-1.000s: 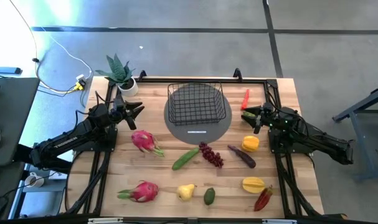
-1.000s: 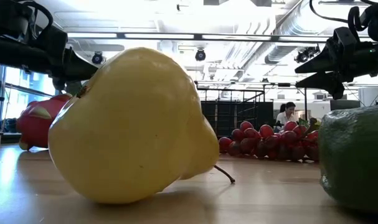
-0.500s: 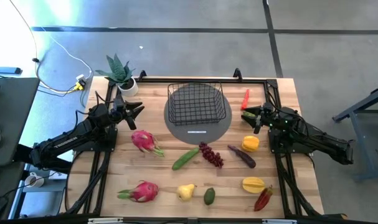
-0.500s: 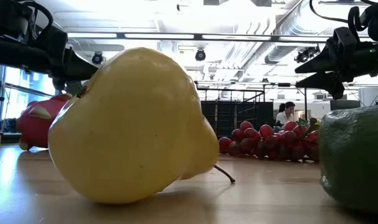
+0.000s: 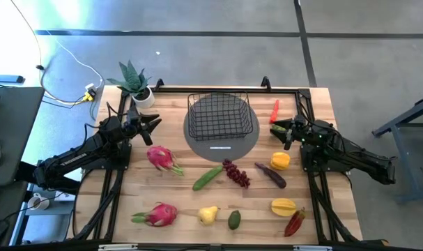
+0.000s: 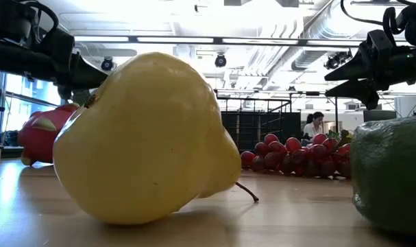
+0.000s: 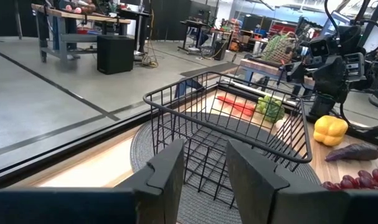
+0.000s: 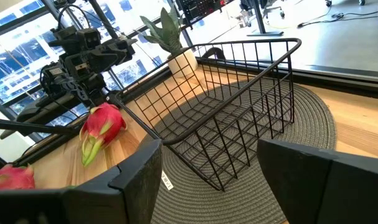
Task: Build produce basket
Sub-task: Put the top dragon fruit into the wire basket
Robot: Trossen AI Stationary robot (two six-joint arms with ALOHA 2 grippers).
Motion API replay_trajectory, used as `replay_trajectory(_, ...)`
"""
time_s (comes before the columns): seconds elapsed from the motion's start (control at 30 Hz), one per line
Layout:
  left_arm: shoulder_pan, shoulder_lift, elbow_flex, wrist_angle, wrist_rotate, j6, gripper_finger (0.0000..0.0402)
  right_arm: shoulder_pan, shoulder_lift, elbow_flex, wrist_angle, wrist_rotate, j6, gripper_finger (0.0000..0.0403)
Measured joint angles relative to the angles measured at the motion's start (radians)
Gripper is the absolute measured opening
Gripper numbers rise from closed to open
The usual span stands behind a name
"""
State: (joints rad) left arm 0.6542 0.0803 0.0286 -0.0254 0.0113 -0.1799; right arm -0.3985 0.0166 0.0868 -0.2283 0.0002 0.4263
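Note:
The black wire basket [image 5: 219, 115] stands empty on a round grey mat [image 5: 221, 143] at the far middle of the table. The produce lies on the wood around it: two pink dragon fruits [image 5: 161, 157] [image 5: 159, 213], a cucumber [image 5: 208, 177], purple grapes [image 5: 235, 173], a yellow pear [image 5: 208, 215], an avocado [image 5: 234, 220], a starfruit [image 5: 283, 206] and red chillies [image 5: 295, 222] [image 5: 274, 110]. My left gripper [image 5: 154, 125] [image 7: 204, 149] hovers left of the basket, open and empty. My right gripper [image 5: 277, 130] [image 8: 208, 149] hovers right of it, open and empty.
A potted green plant [image 5: 136, 84] stands at the far left corner. A yellow pepper [image 5: 280, 160] and a dark aubergine [image 5: 270, 175] lie near my right gripper, and green grapes [image 7: 269, 107] lie beside the basket's right side. Black frame rails [image 5: 106, 188] run along both table sides.

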Motion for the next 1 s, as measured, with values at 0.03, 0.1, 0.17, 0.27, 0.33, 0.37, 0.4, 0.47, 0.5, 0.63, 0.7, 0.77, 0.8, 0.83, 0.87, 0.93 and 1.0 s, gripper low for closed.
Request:
replay_trajectory(0.03, 0.000, 0.000, 0.000, 0.001, 0.000, 0.000, 0.0110, 0.000, 0.000, 0.000, 0.000, 0.000, 0.000, 0.0243)
replay_trajectory(0.1, 0.000, 0.000, 0.000, 0.002, 0.000, 0.000, 0.0110, 0.000, 0.000, 0.000, 0.000, 0.000, 0.000, 0.0243)
replay_trajectory(0.17, 0.000, 0.000, 0.000, 0.002, 0.000, 0.000, 0.0110, 0.000, 0.000, 0.000, 0.000, 0.000, 0.000, 0.0243)
replay_trajectory(0.27, 0.000, 0.000, 0.000, 0.001, 0.007, -0.037, 0.0110, 0.000, 0.000, 0.000, 0.000, 0.000, 0.000, 0.0243)
replay_trajectory(0.33, 0.000, 0.000, 0.000, 0.001, 0.010, -0.102, 0.0110, 0.000, 0.000, 0.000, 0.000, 0.000, 0.000, 0.0243)
replay_trajectory(0.37, 0.000, 0.000, 0.000, 0.001, 0.011, -0.133, 0.0110, 0.000, 0.000, 0.000, 0.000, 0.000, 0.000, 0.0243)
replay_trajectory(0.4, 0.000, 0.000, 0.000, 0.001, 0.011, -0.160, 0.0110, 0.000, 0.000, 0.000, 0.000, 0.000, 0.000, 0.0243)
replay_trajectory(0.47, 0.000, 0.000, 0.000, 0.001, 0.011, -0.214, 0.0110, 0.000, 0.000, 0.000, 0.000, 0.000, 0.000, 0.0243)
replay_trajectory(0.5, 0.000, 0.000, 0.000, 0.001, 0.011, -0.237, 0.0110, 0.000, 0.000, 0.000, 0.000, 0.000, 0.000, 0.0243)
replay_trajectory(0.63, 0.000, 0.000, 0.000, 0.001, 0.011, -0.294, 0.0110, 0.000, 0.000, 0.000, 0.000, 0.000, 0.000, 0.0243)
replay_trajectory(0.7, 0.000, 0.000, 0.000, 0.006, 0.009, -0.322, 0.0110, 0.000, 0.000, 0.000, 0.000, 0.000, 0.000, 0.0243)
replay_trajectory(0.77, 0.000, 0.000, 0.000, 0.013, 0.007, -0.346, 0.0110, 0.000, 0.000, 0.000, 0.000, 0.000, 0.000, 0.0243)
replay_trajectory(0.8, 0.000, 0.000, 0.000, 0.017, 0.007, -0.353, 0.0110, 0.000, 0.000, 0.000, 0.000, 0.000, 0.000, 0.0243)
replay_trajectory(0.83, 0.000, 0.000, 0.000, 0.023, 0.006, -0.359, 0.0110, 0.000, 0.000, 0.000, 0.000, 0.000, 0.000, 0.0243)
replay_trajectory(0.87, 0.000, 0.000, 0.000, 0.030, 0.004, -0.359, 0.0110, 0.000, 0.000, 0.000, 0.000, 0.000, 0.000, 0.0243)
replay_trajectory(0.93, 0.000, 0.000, 0.000, 0.033, 0.003, -0.360, 0.0110, 0.000, 0.000, 0.000, 0.000, 0.000, 0.000, 0.0243)
replay_trajectory(1.0, 0.000, 0.000, 0.000, 0.033, 0.003, -0.360, 0.0110, 0.000, 0.000, 0.000, 0.000, 0.000, 0.000, 0.0243)
